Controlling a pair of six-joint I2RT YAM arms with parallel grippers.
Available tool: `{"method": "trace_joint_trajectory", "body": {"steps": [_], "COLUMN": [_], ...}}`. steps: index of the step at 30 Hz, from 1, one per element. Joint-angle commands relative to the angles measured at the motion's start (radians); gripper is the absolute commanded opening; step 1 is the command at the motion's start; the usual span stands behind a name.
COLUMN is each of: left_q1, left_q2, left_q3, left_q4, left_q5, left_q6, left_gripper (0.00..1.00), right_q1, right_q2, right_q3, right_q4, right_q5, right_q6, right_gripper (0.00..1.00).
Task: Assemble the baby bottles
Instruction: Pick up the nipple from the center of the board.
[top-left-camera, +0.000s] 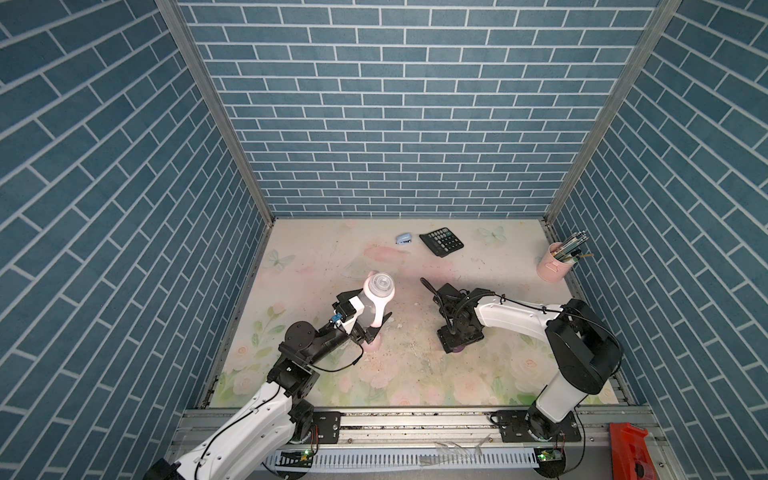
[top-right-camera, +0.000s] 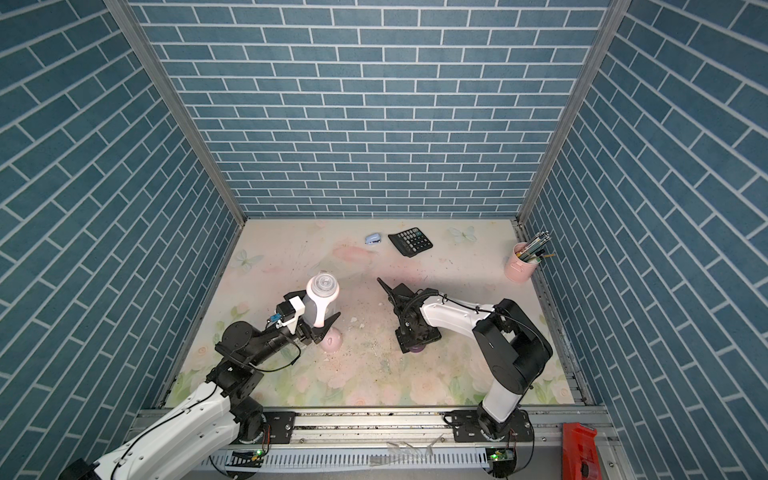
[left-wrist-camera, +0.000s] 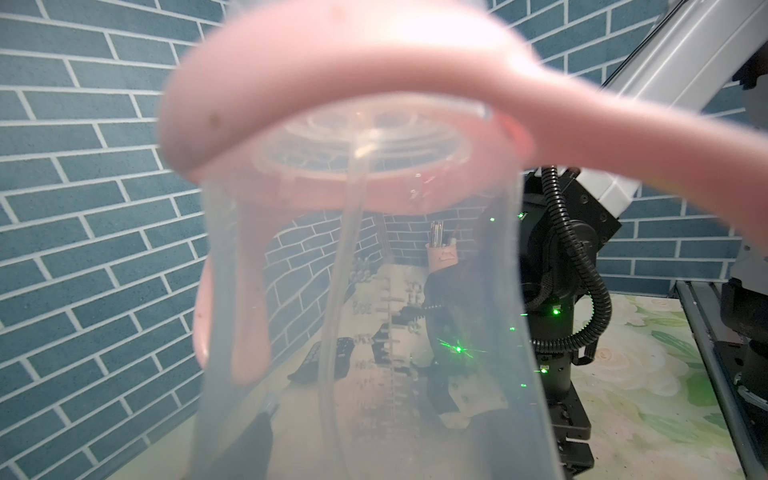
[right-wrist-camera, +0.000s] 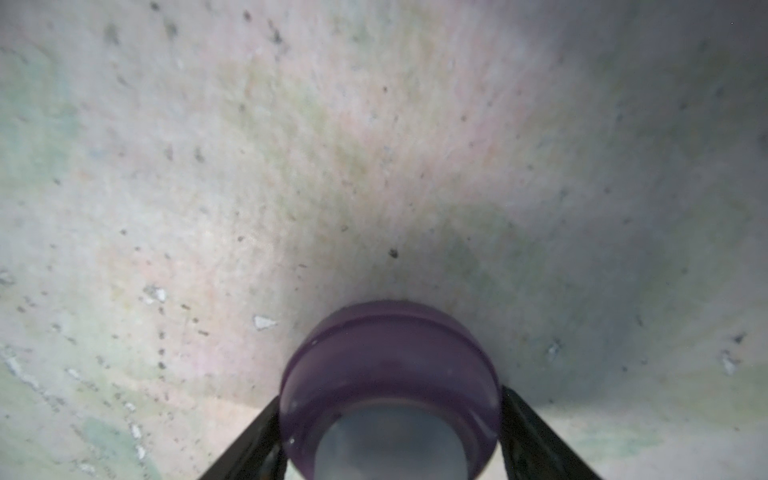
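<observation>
Clear bottle body (left-wrist-camera: 365, 332), pink ring (left-wrist-camera: 332, 83) fitted, sits clenched between left fingers (top-left-camera: 384, 319); right fingers (right-wrist-camera: 536, 432) flank purple collar (right-wrist-camera: 388, 365) on tabletop (right-wrist-camera: 291, 166), grip uncertain.

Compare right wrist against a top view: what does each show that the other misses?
Right wrist only: the purple collar close up with its clear teat, black fingers flanking it on both sides; whether they grip yet is unclear.
Top view only: the left gripper holding the bottle body with the pink ring fitted, the pink dome cap on the floral mat by it, the calculator, the pen cup.
Both: the mat, and the collar, though in a top view only a purple sliver shows under the right gripper.
</observation>
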Motion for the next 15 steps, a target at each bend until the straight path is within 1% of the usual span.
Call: {"method": "trace_joint_trajectory", "body": {"steps": [1,3,6,9,12,15], "left_q1": [-0.001,0.000,-0.002,-0.001,-0.001,-0.002], "left_q2": [-0.005,-0.005,0.003,0.021,0.050,0.078], "left_q3": [0.010,0.011,0.010,0.025,0.052,0.079], "left_q4": [0.020,0.018,0.015,-0.004,-0.028,-0.042], "left_q5": [0.014,0.015,0.024,0.066,0.125,0.187], "left_q6": [0.004,0.004,0.004,0.002,-0.008,-0.017], "left_gripper": [0.55,0.55,0.54,0.54,0.54,0.54], "right_q1": [-0.002,-0.002,-0.002,-0.002,-0.003,-0.017], "right_q2": [0.028,0.025,0.005,-0.066,-0.166,-0.251], "right_q3": [-0.036,-0.040,-0.039,-0.017,0.054,0.156], "right_q4": [0.064,0.070,0.070,0.040,-0.034,-0.119], "right_q5": [0.007,0.009,0.013,0.010,-0.001,-0.057], "right_q6": [0.033,0.034,0.031,0.023,-0.018,-0.077], "right_gripper": [0.76,0.72,0.59,0.51,0.45,0.41]}}
